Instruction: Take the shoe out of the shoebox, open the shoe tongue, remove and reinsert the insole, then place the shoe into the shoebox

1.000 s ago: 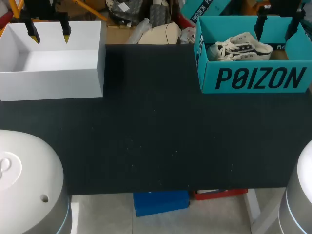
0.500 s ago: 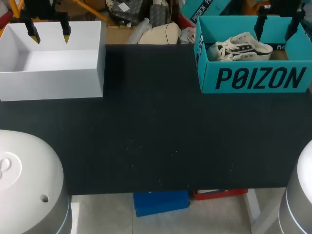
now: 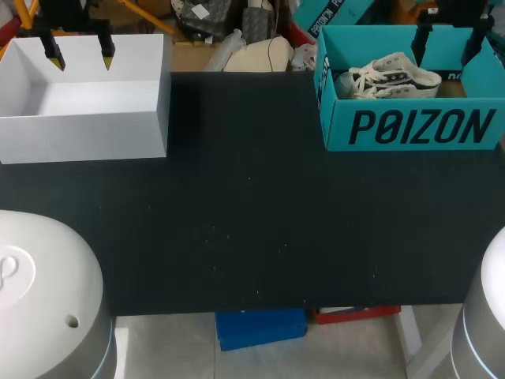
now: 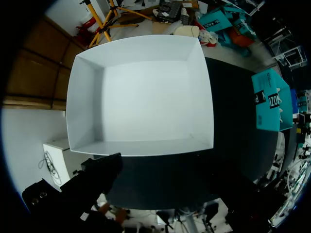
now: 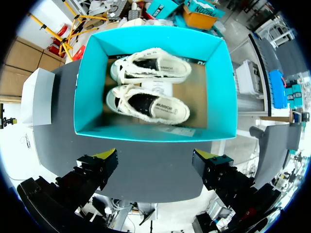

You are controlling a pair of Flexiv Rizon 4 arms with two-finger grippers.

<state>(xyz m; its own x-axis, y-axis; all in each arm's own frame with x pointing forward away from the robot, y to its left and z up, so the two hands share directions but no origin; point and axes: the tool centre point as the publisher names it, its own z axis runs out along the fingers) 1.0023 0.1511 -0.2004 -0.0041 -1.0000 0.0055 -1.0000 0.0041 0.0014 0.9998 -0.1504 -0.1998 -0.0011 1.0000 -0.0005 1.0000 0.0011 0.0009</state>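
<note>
My right gripper (image 5: 155,156) hangs spread wide, holding nothing, over the teal shoebox (image 5: 90,87). Two white shoes (image 5: 148,104) lie inside, straight ahead of it. My left gripper (image 3: 80,55) gapes wide above the white box (image 3: 87,126).

Teal shoebox (image 3: 410,126), lid off, sat at table's 1 o'clock corner. Inside: 2 cream sneakers w/ dark side panels, on their soles, toes same way, one sneaker (image 5: 151,71) just beside other sneaker (image 5: 146,105).
</note>
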